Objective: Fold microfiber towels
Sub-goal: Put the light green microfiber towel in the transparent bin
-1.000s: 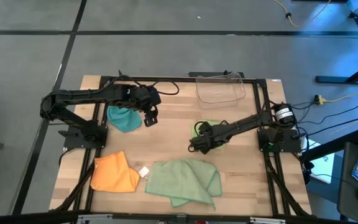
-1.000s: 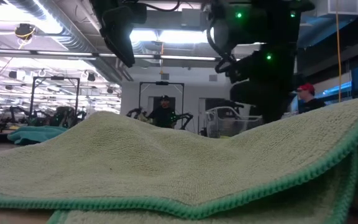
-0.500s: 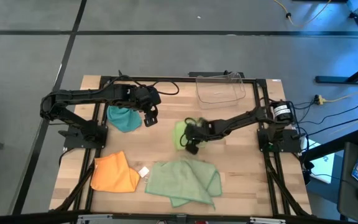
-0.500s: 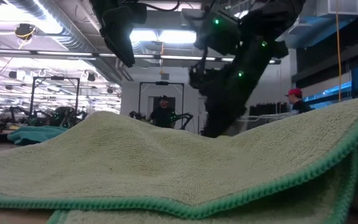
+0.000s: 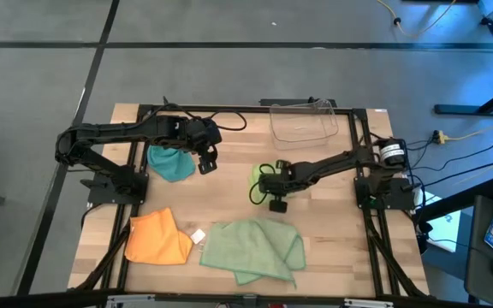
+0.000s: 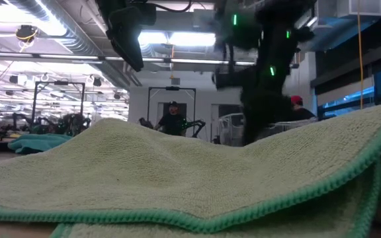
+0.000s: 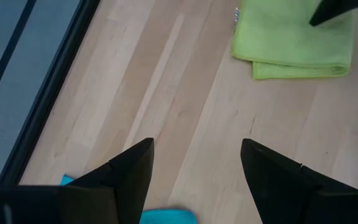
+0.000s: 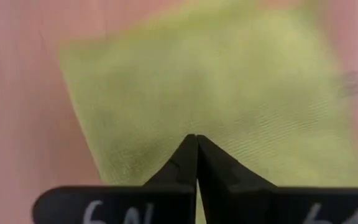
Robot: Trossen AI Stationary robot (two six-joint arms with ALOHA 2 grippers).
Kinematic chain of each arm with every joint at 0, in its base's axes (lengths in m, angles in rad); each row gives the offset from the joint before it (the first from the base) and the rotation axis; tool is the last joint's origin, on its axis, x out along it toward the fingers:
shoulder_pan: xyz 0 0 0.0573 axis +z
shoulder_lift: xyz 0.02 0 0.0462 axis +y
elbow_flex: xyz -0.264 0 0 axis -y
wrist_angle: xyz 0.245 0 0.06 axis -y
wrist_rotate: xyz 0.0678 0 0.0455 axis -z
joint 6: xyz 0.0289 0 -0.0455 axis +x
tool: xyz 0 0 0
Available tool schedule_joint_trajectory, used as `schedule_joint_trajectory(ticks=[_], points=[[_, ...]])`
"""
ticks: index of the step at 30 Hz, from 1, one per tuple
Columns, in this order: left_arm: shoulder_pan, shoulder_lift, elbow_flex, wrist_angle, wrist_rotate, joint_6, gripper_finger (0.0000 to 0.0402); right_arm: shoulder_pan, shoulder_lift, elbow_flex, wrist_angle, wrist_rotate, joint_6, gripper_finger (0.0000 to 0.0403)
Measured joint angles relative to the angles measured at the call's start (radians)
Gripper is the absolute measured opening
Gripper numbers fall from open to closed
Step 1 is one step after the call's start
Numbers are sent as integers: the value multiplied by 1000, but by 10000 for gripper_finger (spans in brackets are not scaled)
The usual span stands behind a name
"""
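Fingers of our right gripper (image 8: 196, 146) are pressed together, tips over the lime green towel (image 5: 258, 181) at mid-table; whether any cloth is pinched between them we cannot tell. Our left gripper (image 7: 196, 163) hangs with its fingers spread and holding nothing, high above bare table to the right of the teal towel (image 5: 170, 162). On the table's near side, the orange towel (image 5: 157, 238) lies left of the pale sage green towel (image 5: 254, 246). At the far edge sits the clear plastic bin (image 5: 303, 122).
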Motion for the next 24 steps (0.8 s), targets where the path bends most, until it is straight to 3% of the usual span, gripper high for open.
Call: schedule_joint_trajectory(ticks=[7,11,18,24], points=[[0,0,0,1,0,0,235,15,-19,17,73,199,421,6],[0,0,0,11,0,0,235,3,50,11,216,200,450,6],[0,0,0,14,0,0,235,-6,148,12,334,66,331,6],[0,0,0,14,-1,0,235,17,148,20,306,-228,75,6]])
